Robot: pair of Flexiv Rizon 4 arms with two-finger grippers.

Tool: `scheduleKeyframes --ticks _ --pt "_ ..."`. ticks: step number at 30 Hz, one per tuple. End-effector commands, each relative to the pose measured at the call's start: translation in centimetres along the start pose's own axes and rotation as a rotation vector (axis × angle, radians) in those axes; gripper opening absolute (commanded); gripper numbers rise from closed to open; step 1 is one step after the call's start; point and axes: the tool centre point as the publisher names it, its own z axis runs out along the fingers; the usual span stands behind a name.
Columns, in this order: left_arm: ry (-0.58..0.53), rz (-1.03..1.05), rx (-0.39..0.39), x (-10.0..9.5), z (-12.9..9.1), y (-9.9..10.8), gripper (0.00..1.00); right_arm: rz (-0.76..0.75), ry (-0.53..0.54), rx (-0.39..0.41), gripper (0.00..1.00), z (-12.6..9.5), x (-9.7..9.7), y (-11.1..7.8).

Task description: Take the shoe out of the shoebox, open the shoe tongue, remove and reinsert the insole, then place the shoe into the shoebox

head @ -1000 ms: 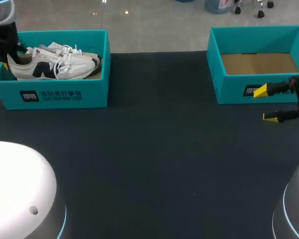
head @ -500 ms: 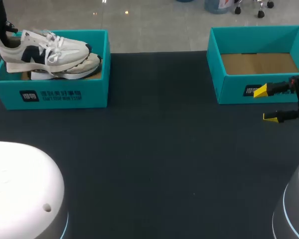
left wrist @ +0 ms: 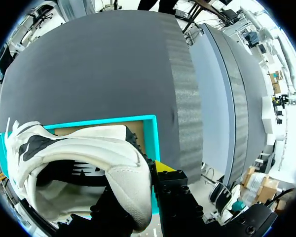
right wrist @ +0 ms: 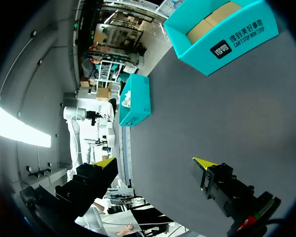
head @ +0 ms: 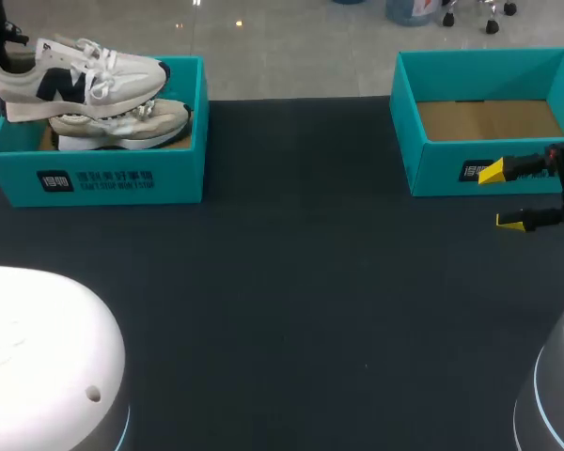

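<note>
The left shoebox (head: 122, 178) stands at the far left of the table (head: 301, 282). A second shoe (head: 122, 127) sits upright inside it. The held shoe (head: 85, 80) hangs level above that shoe, heel at the box's left end, toe pointing right. The left jaws are closed on the heel of the held shoe, one finger on each side. The right shoebox (head: 432, 169) stands at the far right, its cardboard floor bare. The right jaws are spread wide near its front wall, gripping nothing.
</note>
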Motion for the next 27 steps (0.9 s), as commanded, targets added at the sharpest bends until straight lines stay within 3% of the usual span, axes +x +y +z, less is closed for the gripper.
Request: scheduleKeyframes --ticks 1,15,27 --pt "-0.001 0.001 0.008 0.2 -0.3 0.3 0.0 0.001 -0.004 -0.001 1.0 0.0 0.0 -0.1" --pt "-0.001 0.001 0.008 0.2 -0.3 0.3 0.0 0.001 -0.004 -0.001 1.0 0.0 0.0 -0.1" --pt "0.058 -0.036 0.022 -4.6 -1.9 -4.4 0.0 0.001 -0.004 -0.001 1.0 0.0 0.0 -0.1"
